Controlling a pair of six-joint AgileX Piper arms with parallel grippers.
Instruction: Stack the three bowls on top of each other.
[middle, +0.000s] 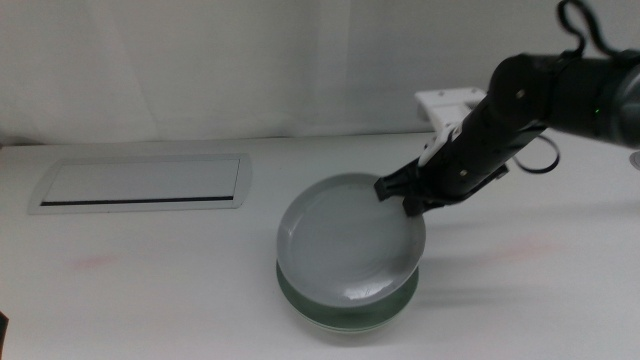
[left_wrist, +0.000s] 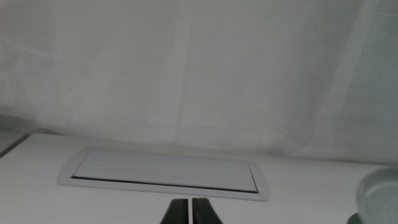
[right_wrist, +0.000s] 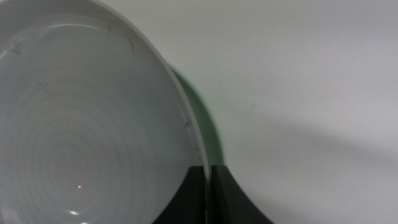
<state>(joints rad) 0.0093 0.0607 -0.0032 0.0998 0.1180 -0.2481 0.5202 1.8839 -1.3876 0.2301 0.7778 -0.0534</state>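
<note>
A grey bowl (middle: 345, 240) hangs tilted just over a pale green bowl (middle: 350, 318), of which only the front rim shows beneath it. My right gripper (middle: 408, 196) comes in from the right and is shut on the grey bowl's far right rim. The right wrist view shows this grip up close: the jaws (right_wrist: 208, 193) pinch the grey bowl (right_wrist: 81, 124), and a strip of the green bowl (right_wrist: 202, 118) peeks out beside it. I cannot tell whether a third bowl lies underneath. My left gripper (left_wrist: 188, 214) waits shut, off to the left, facing the panel.
A flat white rectangular panel (middle: 140, 183) with a dark slot lies at the back left of the table; the panel (left_wrist: 165, 171) also shows low in the left wrist view. A white curtain hangs behind the table.
</note>
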